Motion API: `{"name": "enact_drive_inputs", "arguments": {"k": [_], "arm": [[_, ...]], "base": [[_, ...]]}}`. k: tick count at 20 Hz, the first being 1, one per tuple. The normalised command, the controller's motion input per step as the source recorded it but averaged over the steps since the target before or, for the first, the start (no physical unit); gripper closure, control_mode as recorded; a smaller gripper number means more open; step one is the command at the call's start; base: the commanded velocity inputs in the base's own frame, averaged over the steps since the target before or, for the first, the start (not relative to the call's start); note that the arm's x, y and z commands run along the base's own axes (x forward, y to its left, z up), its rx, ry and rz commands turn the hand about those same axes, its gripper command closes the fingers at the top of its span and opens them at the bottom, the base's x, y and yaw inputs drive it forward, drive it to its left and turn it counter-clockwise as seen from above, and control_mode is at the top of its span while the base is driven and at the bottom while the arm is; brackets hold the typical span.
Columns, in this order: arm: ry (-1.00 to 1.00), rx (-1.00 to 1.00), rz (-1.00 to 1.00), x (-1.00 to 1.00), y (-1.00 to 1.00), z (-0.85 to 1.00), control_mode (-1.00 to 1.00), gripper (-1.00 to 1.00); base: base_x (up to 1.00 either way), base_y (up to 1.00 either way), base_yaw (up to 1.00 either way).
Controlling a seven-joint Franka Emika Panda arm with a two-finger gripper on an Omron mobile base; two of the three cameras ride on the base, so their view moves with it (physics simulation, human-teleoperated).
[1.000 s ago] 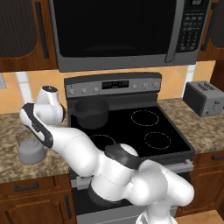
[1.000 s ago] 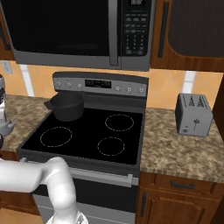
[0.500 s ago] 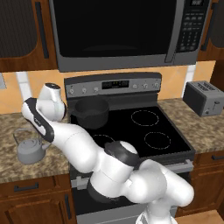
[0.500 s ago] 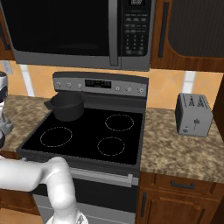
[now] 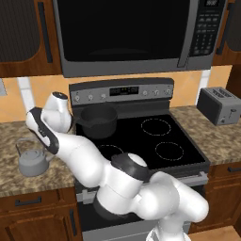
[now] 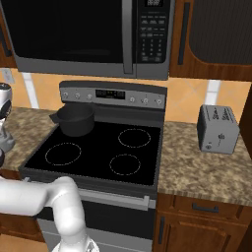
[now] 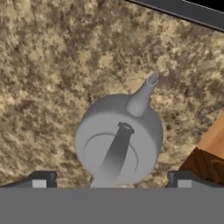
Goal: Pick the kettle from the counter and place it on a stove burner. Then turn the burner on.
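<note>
Hovering above the kettle (image 7: 118, 140), the hand (image 7: 111, 180) (fingers spread wide apart) targets its handle; the kettle sits on the counter (image 7: 52, 65), and an off-centre descent could tip it.

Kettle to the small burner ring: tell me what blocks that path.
Nothing visible blocks it. The kettle stands on the counter left of the cooktop. The saucepan sits on the back left burner, away from the small front right ring. The open gripper hovers above the kettle.

Grey kettle (image 5: 33, 161) upright on granite counter (image 5: 14, 181)
</note>
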Motion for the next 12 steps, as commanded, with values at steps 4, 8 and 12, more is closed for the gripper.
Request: {"name": "enact_drive_inputs", "arguments": {"k": [4,8,12], "arm": [[0.03,0.02,-0.13,0.13,0.00,-0.37,-1.00,-1.00],[0.04,0.00,-0.09,0.03,0.00,-0.21,-1.00,-1.00],[0.05,0.00,-0.04,0.00,0.00,0.00,-1.00,-1.00]], "base": [[0.00,0.00,0.00],[0.00,0.00,0.00],[0.00,0.00,0.00]]}}
